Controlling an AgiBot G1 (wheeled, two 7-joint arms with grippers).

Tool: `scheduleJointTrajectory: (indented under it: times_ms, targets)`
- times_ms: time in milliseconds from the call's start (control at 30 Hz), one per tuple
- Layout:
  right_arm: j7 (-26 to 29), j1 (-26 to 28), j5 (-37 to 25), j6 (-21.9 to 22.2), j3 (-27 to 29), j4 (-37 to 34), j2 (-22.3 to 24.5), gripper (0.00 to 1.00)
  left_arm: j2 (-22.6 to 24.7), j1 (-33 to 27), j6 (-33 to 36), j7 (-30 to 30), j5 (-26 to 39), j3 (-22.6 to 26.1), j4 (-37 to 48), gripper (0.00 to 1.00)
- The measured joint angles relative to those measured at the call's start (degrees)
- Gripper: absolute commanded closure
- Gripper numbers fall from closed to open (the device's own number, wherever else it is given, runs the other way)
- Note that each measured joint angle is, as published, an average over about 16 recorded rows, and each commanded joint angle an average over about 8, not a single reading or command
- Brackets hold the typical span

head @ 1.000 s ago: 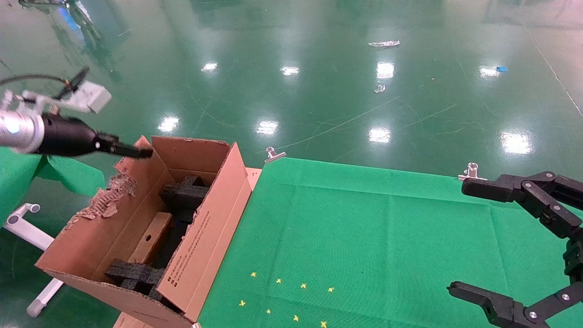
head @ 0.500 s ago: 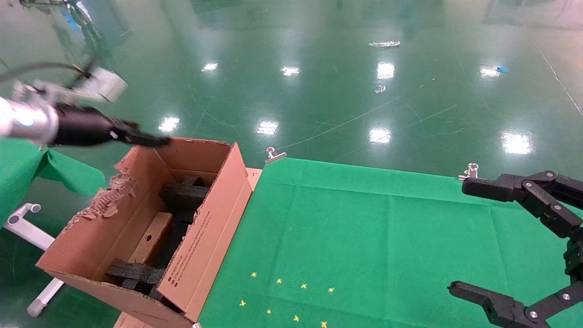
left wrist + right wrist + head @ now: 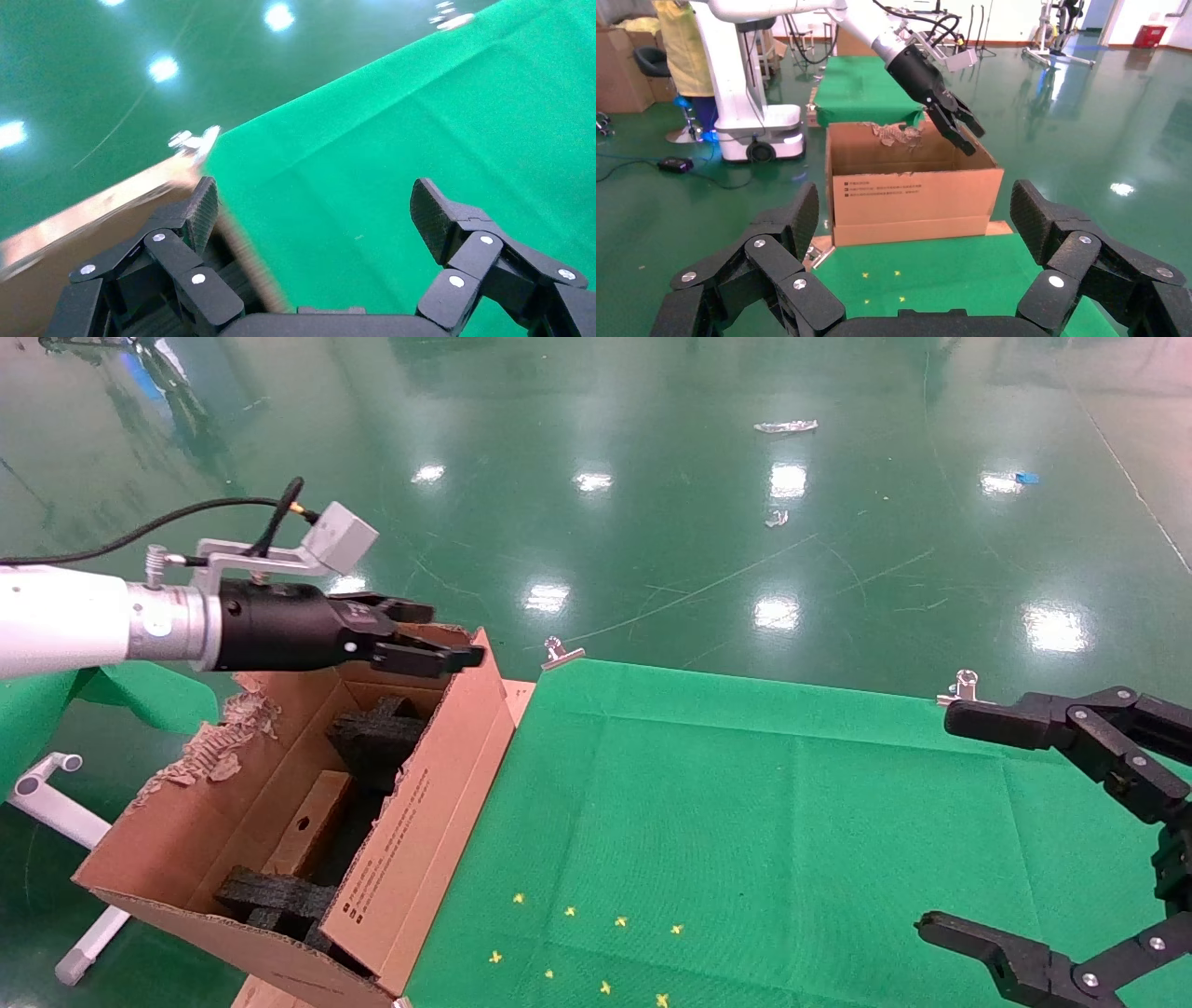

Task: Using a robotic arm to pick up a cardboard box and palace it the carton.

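Now left gripper (image 3: 438, 635) farther over carton (image 3: 410, 831).

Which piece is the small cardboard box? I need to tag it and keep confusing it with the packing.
Start at the carton left of the green table, under the open left gripper. Leaning along its inner wall is the cardboard box. Unlike the black foam pieces beside it, it is brown, with a round hole.

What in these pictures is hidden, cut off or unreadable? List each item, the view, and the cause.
- Cardboard box, head view: partly covered by black foam inside the carton.
- Carton's printed text, head view: too small to read.
- Carton interior, right wrist view: hidden by its front wall.
- Right gripper, head view: cut off by the edge.
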Motion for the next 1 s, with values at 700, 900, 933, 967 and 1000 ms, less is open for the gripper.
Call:
scheduleJointTrajectory:
  times_ms: [700, 900, 933, 967, 1000]
  targets:
    - [0.0, 0.0, 0.0, 0.0, -0.1, 0.0, 0.0, 0.00, -1.7, 17.8, 8.2, 5.8, -12.5, -18.9, -22.5, 0.00]
    - [0.0, 0.0, 0.1, 0.0, -0.1, 0.0, 0.0, 0.00, -2.2, 22.9, 10.5, 7.5, -16.1, -24.4, -29.0, 0.00]
    - [0.0, 0.0, 0.1, 0.0, -0.1, 0.0, 0.0, 0.00, -2.3, 23.7, 10.9, 7.8, -16.7, -25.3, -30.0, 0.00]
    - [0.0, 0.0, 0.1, 0.0, -0.1, 0.0, 0.0, 0.00, -2.3, 24.6, 11.3, 8.0, -17.3, -26.2, -31.1, 0.00]
    - [0.0, 0.0, 0.1, 0.0, -0.1, 0.0, 0.0, 0.00, -2.4, 25.4, 11.7, 8.3, -17.9, -27.1, -32.2, 0.00]
